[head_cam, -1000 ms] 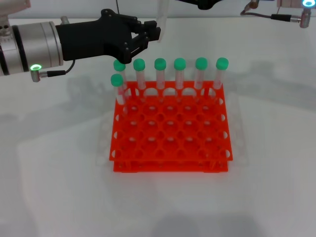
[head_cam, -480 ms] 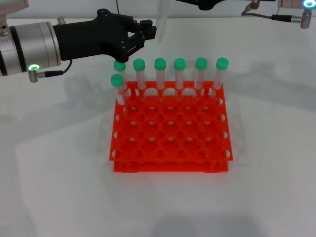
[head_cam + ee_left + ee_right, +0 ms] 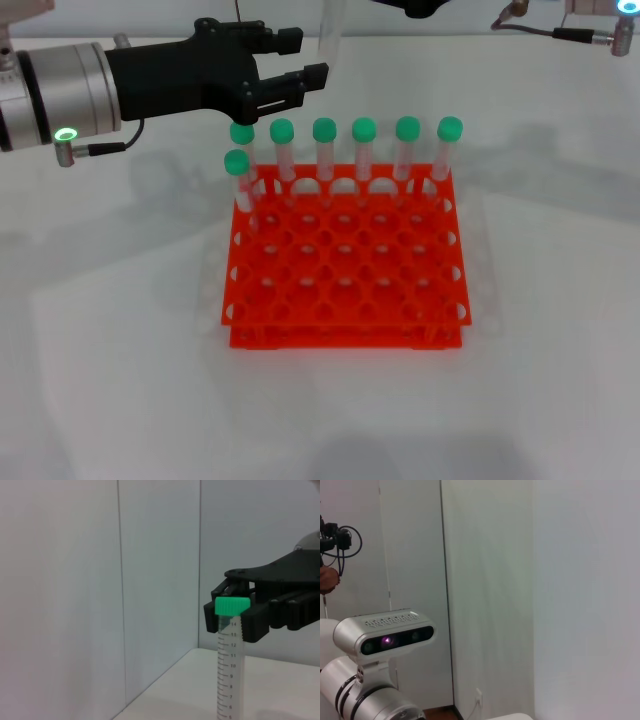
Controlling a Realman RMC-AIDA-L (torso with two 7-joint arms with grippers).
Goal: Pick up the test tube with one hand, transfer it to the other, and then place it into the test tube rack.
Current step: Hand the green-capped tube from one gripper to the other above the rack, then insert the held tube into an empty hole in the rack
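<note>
left gripper (image 3: 312, 57) spread beside test tube (image 3: 328, 40); right gripper (image 3: 250, 617) pinching capped end. should center fingers before closing.

Head view: counter (image 3: 540, 330) and rack (image 3: 345, 260) seen from above, forward and down. Left wrist view faces level, close on a capped tube (image 3: 230, 660), shared with head view. Right wrist view faces a wall.
</note>
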